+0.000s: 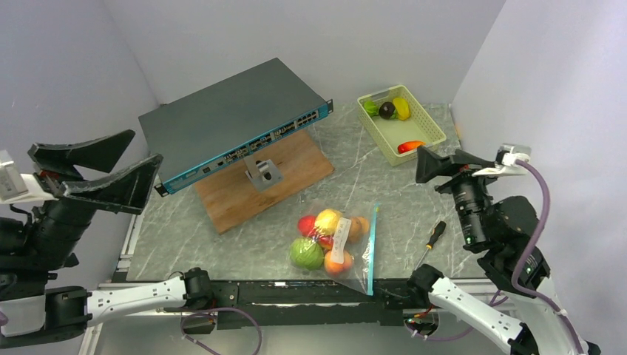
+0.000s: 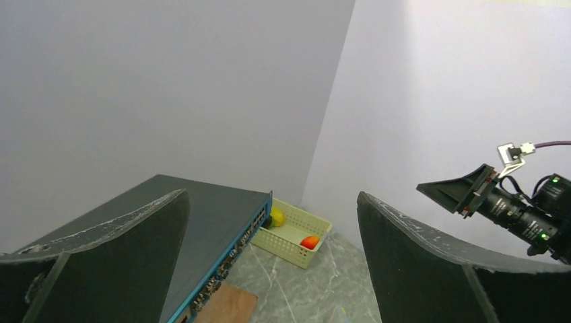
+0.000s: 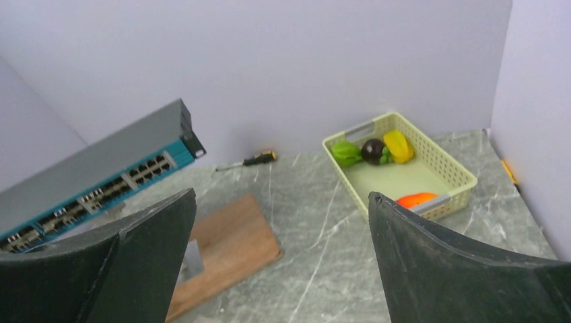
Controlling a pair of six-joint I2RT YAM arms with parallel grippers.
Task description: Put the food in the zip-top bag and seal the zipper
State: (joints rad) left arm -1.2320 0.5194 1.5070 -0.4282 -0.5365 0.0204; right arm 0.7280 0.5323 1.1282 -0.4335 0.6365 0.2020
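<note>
Left gripper (image 1: pixel 146 146): raised well above the left side of the tabletop (image 1: pixel 222 244). Its fingers (image 2: pixel 121 256) are spread wide with nothing between them.

Right gripper (image 1: pixel 419 164): raised at the right side, just in front of the basket (image 1: pixel 432 132) in the top view. Its fingers (image 3: pixel 444 269) are likewise spread wide and hold nothing.

Zip-top bag (image 1: pixel 364 253): lies flat on the tabletop near the front edge, between the two arm bases and well apart from both grippers.

Food, all inside the bag:
- green cabbage (image 1: pixel 306 254) at the near left
- red apple (image 1: pixel 306 225) behind the cabbage
- yellow lemon (image 1: pixel 327 220) just beside the apple
- peaches (image 1: pixel 359 225), one at the far right and one at the near right

A white label (image 1: pixel 341 241) lies across the middle of the bag, over the fruit.

Zipper (image 1: pixel 371 248): the teal strip runs along the bag's right edge, front to back. Whether it is pressed closed cannot be told.

Other items:
- A black-and-orange screwdriver (image 1: pixel 432 240) lies just right of the zipper, not touching the bag.
- The pale green lattice basket sits at the far right corner and holds a green, a dark purple, a yellow and an orange-red piece.
- A network switch (image 1: pixel 229 122) stands at the far left, its port side overlapping a wooden board (image 1: pixel 236 196).
- A small metal bracket (image 1: pixel 262 174) sits on the board
</note>
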